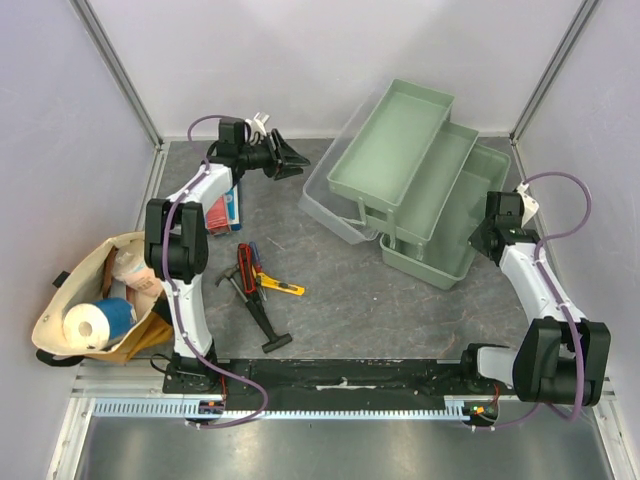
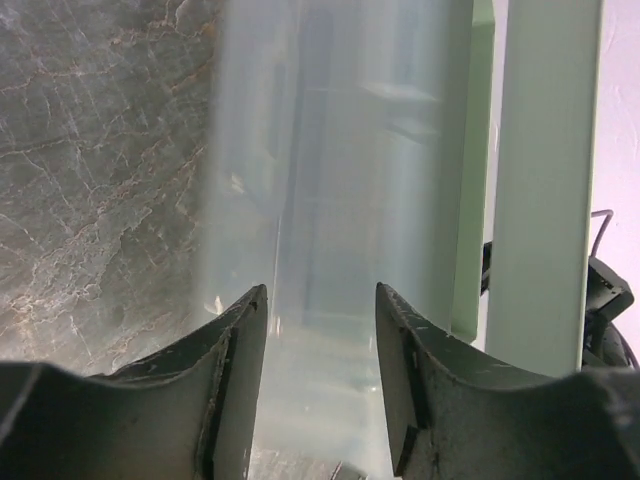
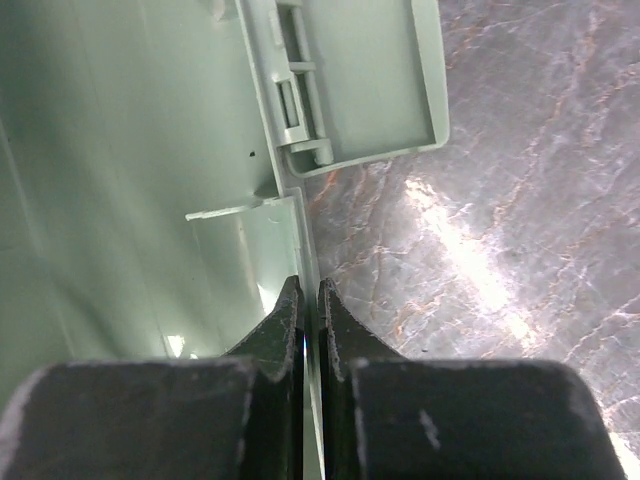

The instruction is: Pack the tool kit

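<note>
The pale-green toolbox [image 1: 430,190] stands at the back right with its trays folded out in steps. Its clear lid [image 1: 328,195] hangs open to the left. My left gripper [image 1: 292,158] is open just left of the lid; in the left wrist view the lid [image 2: 330,200] fills the space ahead of the gripper [image 2: 320,290], with nothing between the fingers. My right gripper [image 1: 487,238] is shut on the toolbox's thin right wall [image 3: 150,150], pinched between the fingertips of the gripper [image 3: 308,287]. A black hammer [image 1: 256,312], red-black cutter [image 1: 245,266], yellow knife [image 1: 283,287] and a screwdriver [image 1: 256,254] lie on the table.
A tan cloth bag [image 1: 80,320] with a paper roll [image 1: 88,326] sits at the left edge beside the left arm. A flat red-and-blue packet [image 1: 228,210] lies under the left forearm. Grey walls close in the back and both sides.
</note>
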